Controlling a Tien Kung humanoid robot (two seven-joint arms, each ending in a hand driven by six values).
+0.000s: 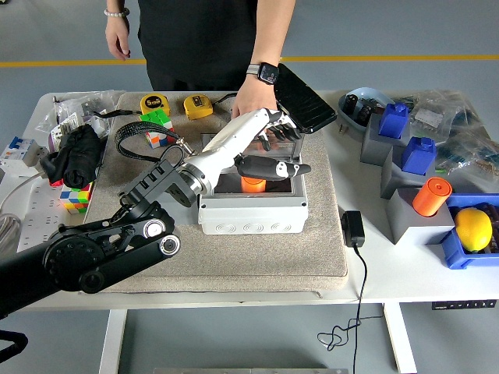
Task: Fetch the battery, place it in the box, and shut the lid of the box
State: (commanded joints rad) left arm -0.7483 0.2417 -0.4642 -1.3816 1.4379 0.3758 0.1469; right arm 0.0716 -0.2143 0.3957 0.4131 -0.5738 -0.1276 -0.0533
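Observation:
An orange battery (251, 185) lies inside the white box (249, 216) on the grey mat. The box's clear lid (234, 145) stands upright at its far edge. My left hand (284, 152) reaches over the box from the left. Its fingers (273, 134) are spread and lie against the lid's top right part, while the thumb (274, 167) sticks out over the opening; it holds nothing. A person's hand (254, 104) with a watch rests just behind the lid. My right arm is out of sight.
A black case (304, 97) lies behind the box to the right. Two yellow tape measures (154, 103) and a Rubik's cube (156, 125) sit at the back left. A black adapter (352, 228) and its cable lie right of the mat. Grey and blue bins, an orange cylinder (432, 195) and a lemon (473, 227) crowd the right side.

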